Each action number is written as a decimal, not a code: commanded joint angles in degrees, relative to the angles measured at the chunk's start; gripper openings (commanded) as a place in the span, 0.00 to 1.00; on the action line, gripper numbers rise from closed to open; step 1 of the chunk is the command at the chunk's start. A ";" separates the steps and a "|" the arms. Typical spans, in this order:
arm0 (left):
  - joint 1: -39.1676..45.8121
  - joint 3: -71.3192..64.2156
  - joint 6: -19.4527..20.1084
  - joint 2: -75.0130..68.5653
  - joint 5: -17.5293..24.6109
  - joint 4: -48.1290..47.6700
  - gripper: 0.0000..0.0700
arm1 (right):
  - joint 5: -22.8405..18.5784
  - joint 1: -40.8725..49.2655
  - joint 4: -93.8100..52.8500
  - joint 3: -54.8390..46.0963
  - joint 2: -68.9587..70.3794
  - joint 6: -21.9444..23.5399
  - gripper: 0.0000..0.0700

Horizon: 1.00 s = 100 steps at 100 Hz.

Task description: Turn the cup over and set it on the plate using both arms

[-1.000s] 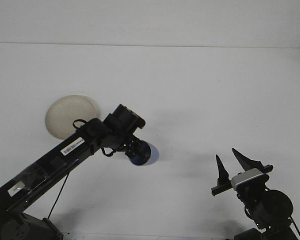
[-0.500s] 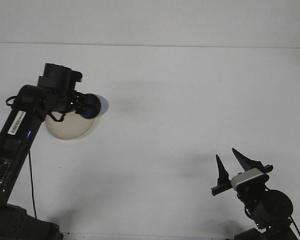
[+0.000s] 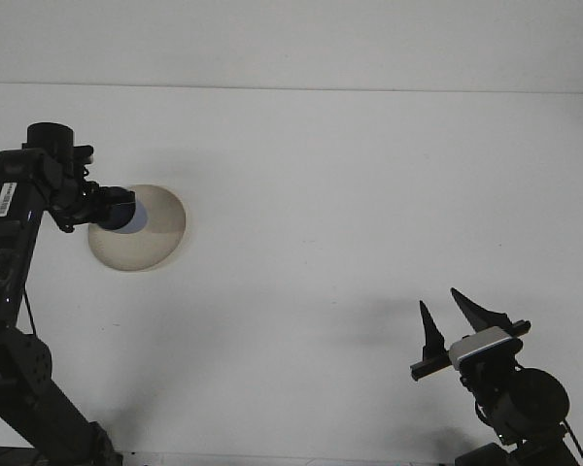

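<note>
a plain white table fills the frame, its far edge running as a thin line straight across near the top. only one thing sits directly on it — a round, cream-coloured plate, lying flat toward the left edge, about midway between the far and near edges. the plate's left part is hidden. soft grey shadows fall on the surface near the right corner.

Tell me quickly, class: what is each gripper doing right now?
Left gripper: shut on the blue cup, over the plate.
Right gripper: open, holding nothing.
</note>
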 commanded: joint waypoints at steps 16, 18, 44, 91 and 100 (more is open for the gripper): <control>0.94 1.14 1.31 4.85 0.07 0.20 0.02 | 0.17 0.09 0.37 0.42 0.04 0.59 0.51; 0.94 1.14 1.38 5.27 0.07 0.20 0.02 | 0.17 0.09 0.37 0.42 0.04 0.59 0.51; 0.92 1.14 1.84 8.02 0.07 1.14 0.18 | 0.17 0.09 0.37 0.42 0.04 0.59 0.51; 0.92 12.61 1.79 2.34 4.50 -1.38 0.67 | 0.17 0.09 0.37 0.42 0.04 0.59 0.51; 0.92 15.41 1.77 -1.79 4.50 -2.10 0.66 | 0.20 0.09 0.37 0.42 0.09 0.59 0.51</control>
